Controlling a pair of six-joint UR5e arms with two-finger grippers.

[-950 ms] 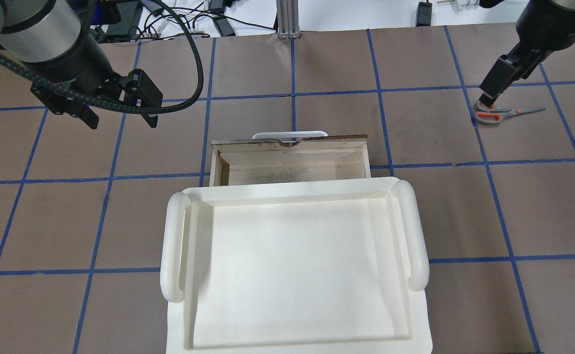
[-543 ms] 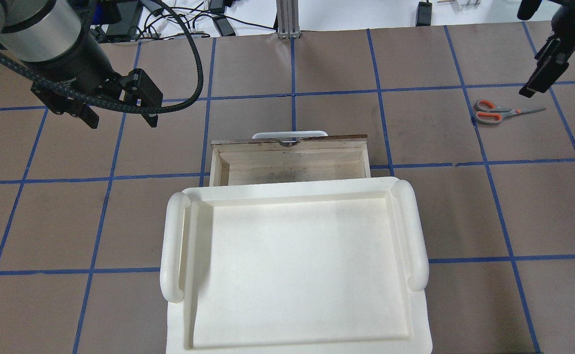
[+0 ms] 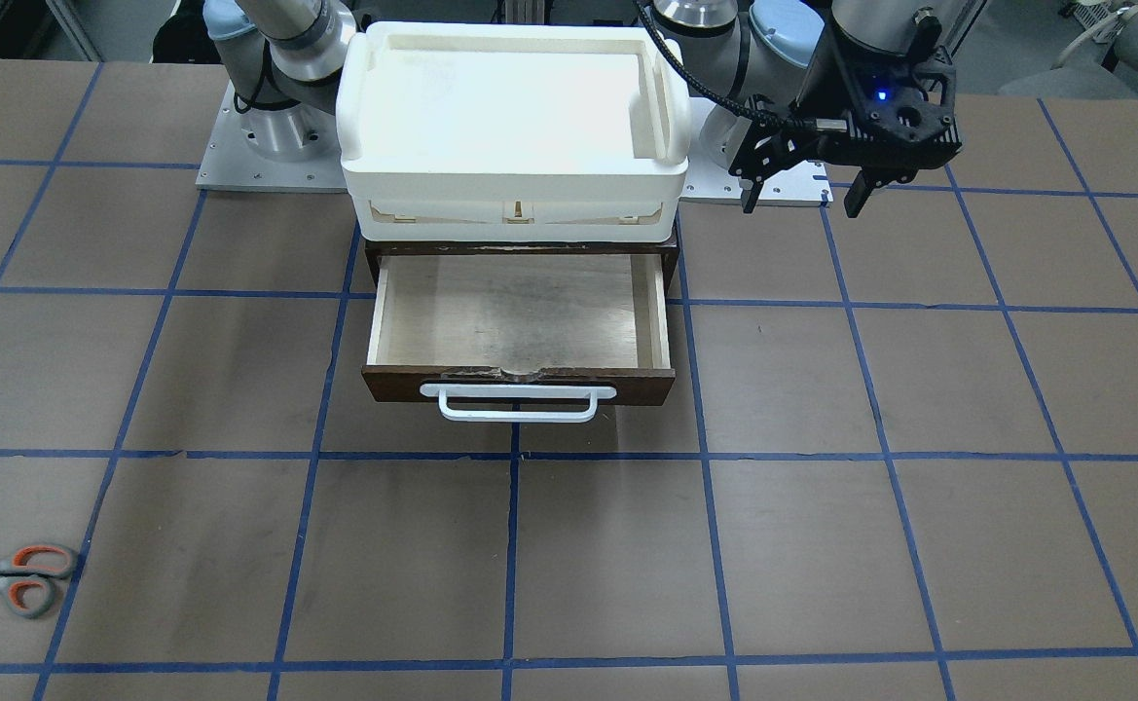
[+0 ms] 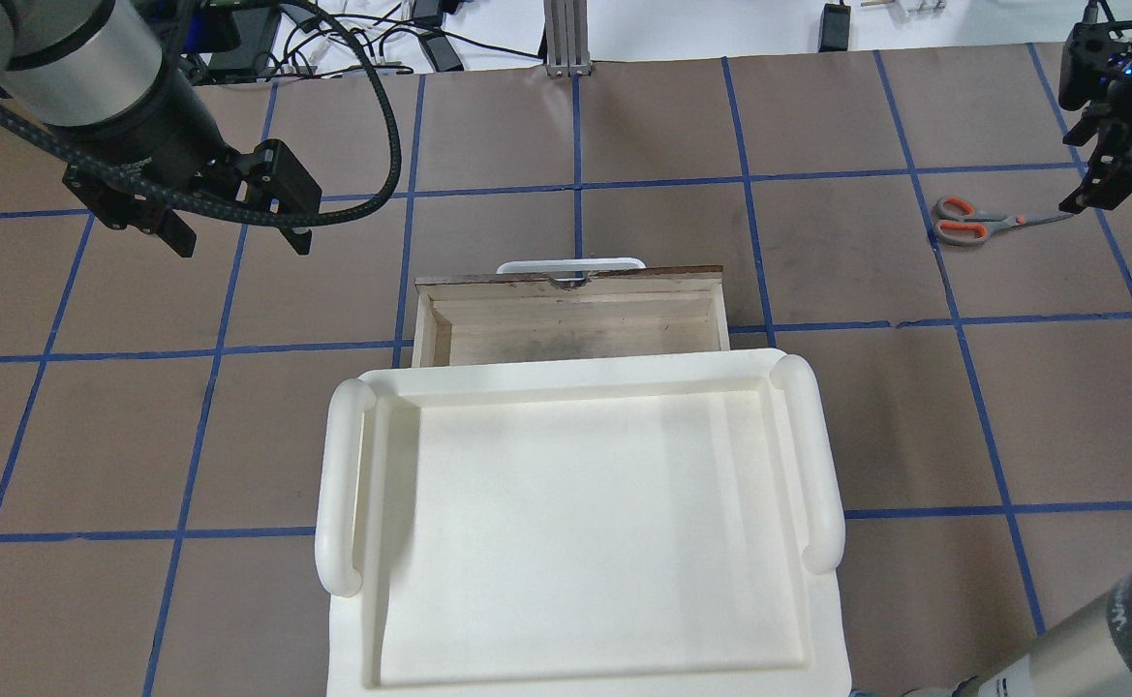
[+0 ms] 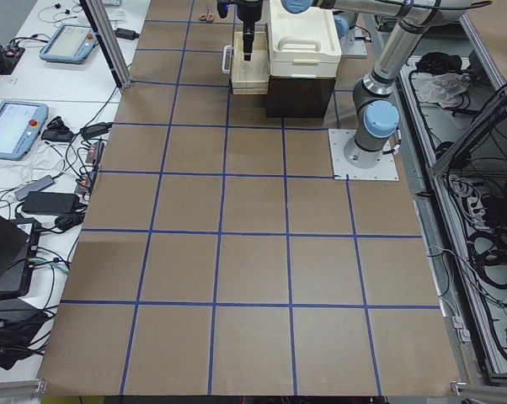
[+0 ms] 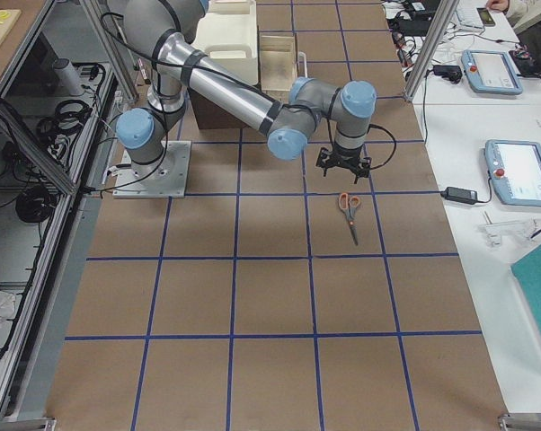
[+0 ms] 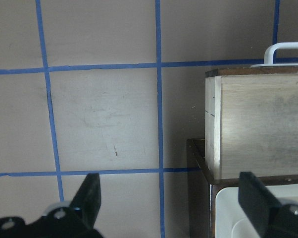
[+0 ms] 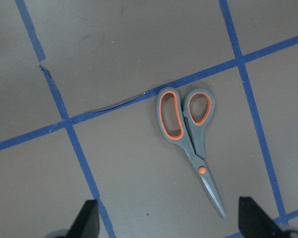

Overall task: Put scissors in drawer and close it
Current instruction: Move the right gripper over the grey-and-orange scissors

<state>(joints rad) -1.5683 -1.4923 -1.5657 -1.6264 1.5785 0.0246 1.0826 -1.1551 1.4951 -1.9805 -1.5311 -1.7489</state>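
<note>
The scissors (image 4: 987, 221) lie flat on the brown table at the far right, handles towards the table's middle; they also show in the front view (image 3: 14, 579) and the right wrist view (image 8: 188, 134). My right gripper (image 4: 1093, 189) hangs above their blade end, open and empty, its fingertips (image 8: 87, 218) wide apart. The drawer (image 4: 575, 324) is pulled open and empty, with its white bar handle (image 3: 518, 403) facing away from me. My left gripper (image 4: 239, 237) is open and empty, above the table to the left of the drawer (image 7: 258, 124).
A large white tray (image 4: 575, 373) sits on top of the dark cabinet (image 3: 668, 255) that holds the drawer. Blue tape lines grid the table. Cables and devices lie beyond the far edge.
My right gripper was high above the table; it has come down, moved right and turned. The scissors stay where they were. The left arm has not moved.
</note>
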